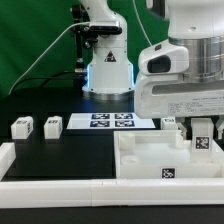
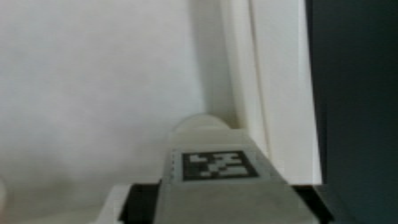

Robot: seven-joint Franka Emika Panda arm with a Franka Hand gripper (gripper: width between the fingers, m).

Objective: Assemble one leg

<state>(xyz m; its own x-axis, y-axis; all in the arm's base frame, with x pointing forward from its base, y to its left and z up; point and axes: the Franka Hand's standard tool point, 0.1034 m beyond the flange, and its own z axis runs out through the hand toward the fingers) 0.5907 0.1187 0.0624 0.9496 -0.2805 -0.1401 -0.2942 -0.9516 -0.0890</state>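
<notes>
My gripper [image 1: 203, 126] is shut on a leg [image 1: 203, 141], a small white block with a black-and-white tag, and holds it upright over the near right corner of the large white square tray-like piece [image 1: 140, 158]. In the wrist view the leg [image 2: 217, 160] stands between the dark pads [image 2: 153, 203] of my gripper [image 2: 222, 205], pointing down at the tray-like piece's flat surface [image 2: 107, 90] close to its raised rim [image 2: 267, 80]. Two more legs [image 1: 21, 127] [image 1: 52, 124] stand on the black table at the exterior view's left. Another leg [image 1: 170, 122] stands behind the tray-like piece.
The marker board [image 1: 112, 121] lies flat in front of the robot base [image 1: 108, 75]. A low white wall [image 1: 40, 185] runs along the front and the left of the table. Black table [image 2: 356, 100] shows beyond the rim in the wrist view.
</notes>
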